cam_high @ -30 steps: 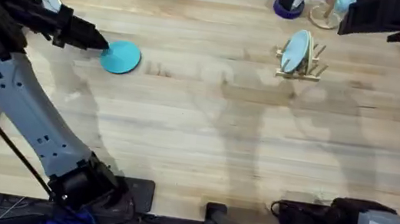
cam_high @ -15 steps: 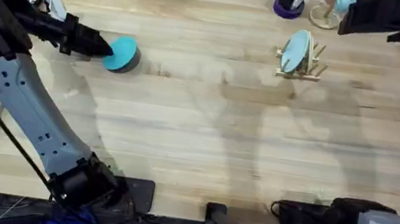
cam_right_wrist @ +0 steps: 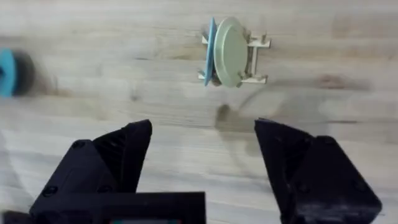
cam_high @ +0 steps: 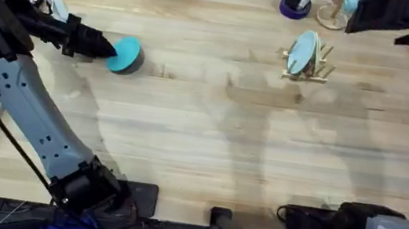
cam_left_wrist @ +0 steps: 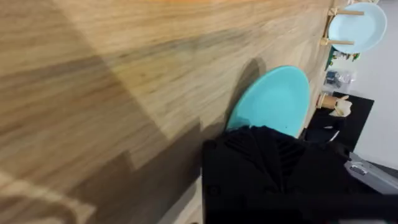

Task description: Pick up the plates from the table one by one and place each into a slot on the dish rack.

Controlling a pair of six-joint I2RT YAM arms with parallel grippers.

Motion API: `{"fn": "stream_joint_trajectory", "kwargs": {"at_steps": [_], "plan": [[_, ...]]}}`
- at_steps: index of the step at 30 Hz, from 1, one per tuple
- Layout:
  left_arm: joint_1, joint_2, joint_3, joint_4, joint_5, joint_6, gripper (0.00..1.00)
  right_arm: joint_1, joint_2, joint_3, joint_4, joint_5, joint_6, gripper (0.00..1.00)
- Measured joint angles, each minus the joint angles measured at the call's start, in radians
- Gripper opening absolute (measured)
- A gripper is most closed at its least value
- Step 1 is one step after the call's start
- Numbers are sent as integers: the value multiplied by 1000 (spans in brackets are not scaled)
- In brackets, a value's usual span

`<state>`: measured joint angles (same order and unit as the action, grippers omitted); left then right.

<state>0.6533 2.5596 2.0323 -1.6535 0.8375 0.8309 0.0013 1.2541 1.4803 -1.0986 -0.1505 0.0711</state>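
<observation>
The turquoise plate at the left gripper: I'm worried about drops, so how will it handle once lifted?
The plate looks thin, rigid, probably light. Its smooth rim may slip in the left gripper, which grips one edge. Tilted on edge, it could roll if released.

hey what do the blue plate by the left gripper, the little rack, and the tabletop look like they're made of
The blue plate: probably plastic or glazed ceramic; its turquoise face is even and smooth with a soft sheen, so the look leaves it open.
The dish rack: pale unfinished-looking wood, with thin dowel pegs and a slatted base.
The table: wood, butcher-block style, with visible grain and plank seams and a low-gloss finish.
</observation>
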Motion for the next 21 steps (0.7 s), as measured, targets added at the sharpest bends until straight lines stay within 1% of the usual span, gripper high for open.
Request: {"fn": "stream_joint_trajectory", "kwargs": {"at_steps": [5, 8, 12, 21], "plan": [[0, 0, 0, 0, 0, 0, 40, 3, 13, 1, 4, -47, 114, 995], [0, 0, 0, 0, 0, 0, 40, 30, 47, 3, 21, -86, 144, 995], [0, 0, 0, 0, 0, 0, 40, 104, 97, 3, 61, -112, 169, 993], [0, 0, 0, 3, 0, 0, 40, 310, 166, 3, 254, -127, 283, 993]]}}
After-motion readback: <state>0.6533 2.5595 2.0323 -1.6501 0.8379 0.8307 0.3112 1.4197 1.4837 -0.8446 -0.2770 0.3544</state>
